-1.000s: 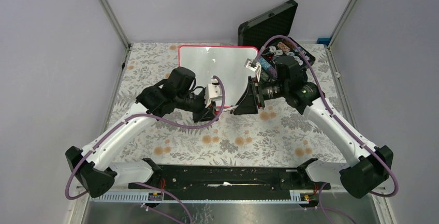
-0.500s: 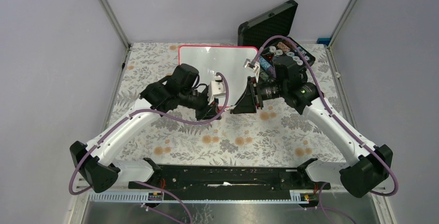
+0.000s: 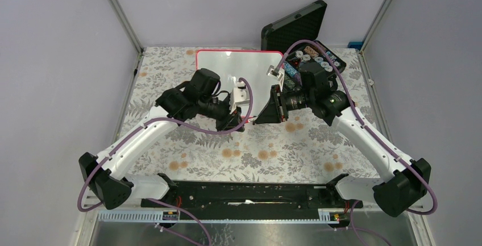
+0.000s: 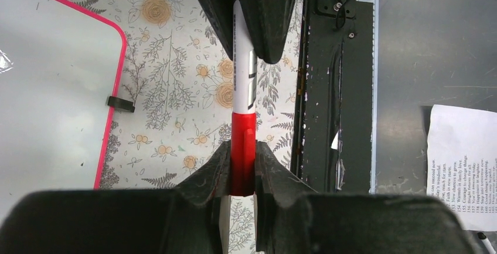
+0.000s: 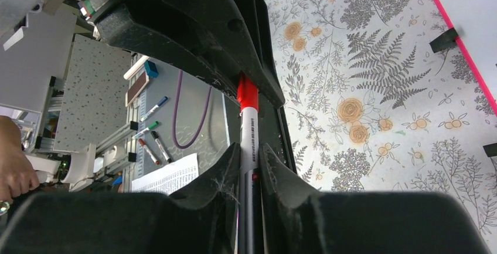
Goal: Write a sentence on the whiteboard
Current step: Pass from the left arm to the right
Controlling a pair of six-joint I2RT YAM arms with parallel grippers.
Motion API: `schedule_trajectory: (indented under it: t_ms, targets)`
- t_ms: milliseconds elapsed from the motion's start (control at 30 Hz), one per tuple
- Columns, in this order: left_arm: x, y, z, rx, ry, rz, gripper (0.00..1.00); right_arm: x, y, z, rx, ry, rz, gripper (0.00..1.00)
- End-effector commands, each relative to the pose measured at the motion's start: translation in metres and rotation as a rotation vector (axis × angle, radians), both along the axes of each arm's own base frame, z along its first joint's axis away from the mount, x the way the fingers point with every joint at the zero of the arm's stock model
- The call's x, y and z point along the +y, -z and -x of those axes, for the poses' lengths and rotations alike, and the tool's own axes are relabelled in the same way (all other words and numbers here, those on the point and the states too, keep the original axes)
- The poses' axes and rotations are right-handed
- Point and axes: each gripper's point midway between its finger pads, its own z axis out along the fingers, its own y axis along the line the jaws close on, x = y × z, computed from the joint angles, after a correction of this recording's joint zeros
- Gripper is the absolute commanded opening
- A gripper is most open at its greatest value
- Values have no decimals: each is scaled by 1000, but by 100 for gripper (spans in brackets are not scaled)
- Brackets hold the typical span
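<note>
The whiteboard (image 3: 227, 67) lies flat at the back centre, red-pink framed; its surface looks blank and no sentence shows on it. Its edge also shows in the left wrist view (image 4: 47, 72) and the right wrist view (image 5: 469, 2). A marker hangs in the air between both grippers, in front of the board. My left gripper (image 4: 242, 160) (image 3: 241, 122) is shut on the marker's red cap (image 4: 242, 142). My right gripper (image 5: 250, 160) (image 3: 256, 120) is shut on its white barrel (image 5: 249, 128). The two grippers face each other tip to tip.
A black foam-lined case (image 3: 295, 27) stands open at the back right, its tray (image 3: 315, 58) full of small items. A printed sheet (image 4: 463, 166) and spare markers (image 5: 155, 142) lie beyond the table's near edge. The black base rail (image 3: 244, 192) runs along the front.
My left arm has shifted a little to the right, bringing its gripper closer against the right gripper. The right arm has barely moved.
</note>
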Motion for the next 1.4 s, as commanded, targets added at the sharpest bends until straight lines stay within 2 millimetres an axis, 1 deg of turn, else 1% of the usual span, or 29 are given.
schedule_trajectory:
  t_ms: [0,33,67,133,167,233,300,500,633,700,800,933,1067,1167,1367]
  targets:
    - [-8,-23,-5,-50,22,66,0,4,-7,10,-9,-47,-17,20]
    - [-8,-21,-4,-50,25,62,0,4,-7,10,-10,-47,-18,21]
    - [-7,-20,-4,-52,25,59,0,4,-7,10,-9,-48,-18,25]
    - [-6,-19,-3,-51,26,55,0,4,-7,10,-8,-49,-19,37]
    - [-6,-18,-3,-52,29,52,0,4,-8,10,-9,-45,-17,42]
    - [-4,-16,-2,-46,30,47,0,5,-9,8,-12,-41,-18,44]
    - [-4,-14,0,-39,35,40,0,5,-10,7,-13,-38,-18,44]
    - [-2,-6,4,-16,36,29,0,6,-10,2,-20,-18,-11,39]
    - [-2,-5,5,-8,38,28,0,6,-11,0,-16,-5,-8,37]
    - [-3,-3,6,1,42,28,0,6,-13,-1,-17,3,-8,37]
    - [-2,0,7,9,42,22,0,7,-15,-3,-18,9,-10,40]
    - [0,5,8,17,38,11,0,5,-15,-6,-24,25,-7,40]
    - [0,7,7,10,20,16,0,4,-12,-4,-24,25,-3,33]
    - [-2,2,6,16,14,26,0,4,-8,-3,-20,21,2,30]
    - [-6,-5,3,20,10,38,0,3,-4,-1,-12,15,6,37]
